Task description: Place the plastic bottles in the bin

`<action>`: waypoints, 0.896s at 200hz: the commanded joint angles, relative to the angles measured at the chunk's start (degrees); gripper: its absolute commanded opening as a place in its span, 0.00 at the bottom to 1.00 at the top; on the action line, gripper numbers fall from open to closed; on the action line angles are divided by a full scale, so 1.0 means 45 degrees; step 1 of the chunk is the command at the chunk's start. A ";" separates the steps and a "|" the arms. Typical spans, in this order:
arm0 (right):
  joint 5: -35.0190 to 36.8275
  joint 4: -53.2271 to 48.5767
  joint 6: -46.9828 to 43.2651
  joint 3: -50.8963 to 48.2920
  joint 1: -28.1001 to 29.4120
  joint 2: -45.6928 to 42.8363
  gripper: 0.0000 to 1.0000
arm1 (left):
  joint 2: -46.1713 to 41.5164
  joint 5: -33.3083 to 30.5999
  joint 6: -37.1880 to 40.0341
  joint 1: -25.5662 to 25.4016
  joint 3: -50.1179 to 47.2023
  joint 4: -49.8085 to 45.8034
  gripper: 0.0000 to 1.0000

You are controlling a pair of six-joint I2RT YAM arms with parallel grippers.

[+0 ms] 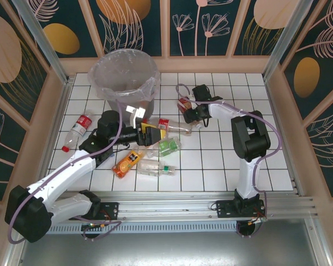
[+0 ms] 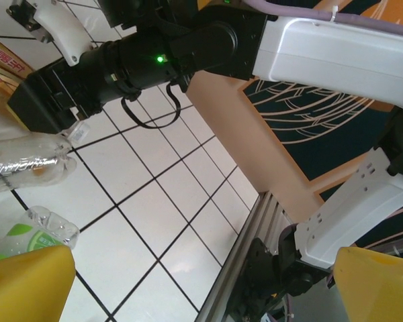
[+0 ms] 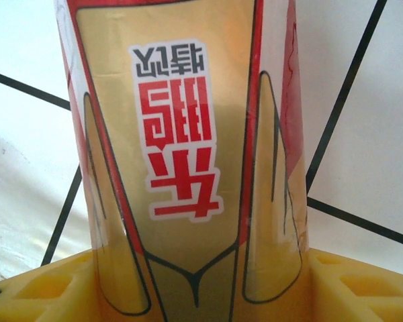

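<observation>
The right end effector (image 3: 200, 285) seemingly grips a red-and-gold bottle (image 3: 188, 134). The left end effector (image 1: 151, 134) gapes wide, empty, above the desk (image 1: 222, 160).

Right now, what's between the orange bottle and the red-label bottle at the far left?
The left arm crosses between the orange bottle and the red-label bottle, as the top view shows. No other bottle lies on that stretch.
</observation>
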 commanded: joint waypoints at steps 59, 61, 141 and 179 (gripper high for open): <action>-0.1370 0.1513 0.1879 -0.3106 -0.0141 -0.4360 0.58 | 0.1647 -0.1875 -0.2496 -0.0681 -0.0313 0.3870 0.99; -0.1390 0.1547 0.1934 -0.3202 -0.0116 -0.4504 0.58 | 0.1702 -0.1920 -0.2580 -0.0702 -0.0303 0.3968 0.98; -0.2008 0.2131 0.3382 -0.5478 0.1853 -0.8487 0.59 | 0.3410 -0.3348 -0.3552 -0.0785 0.1019 0.3835 0.99; -0.2896 0.2568 0.4000 -0.6218 0.2645 -0.9694 0.60 | 0.4231 -0.3396 -0.3796 -0.0787 0.1438 0.3676 0.98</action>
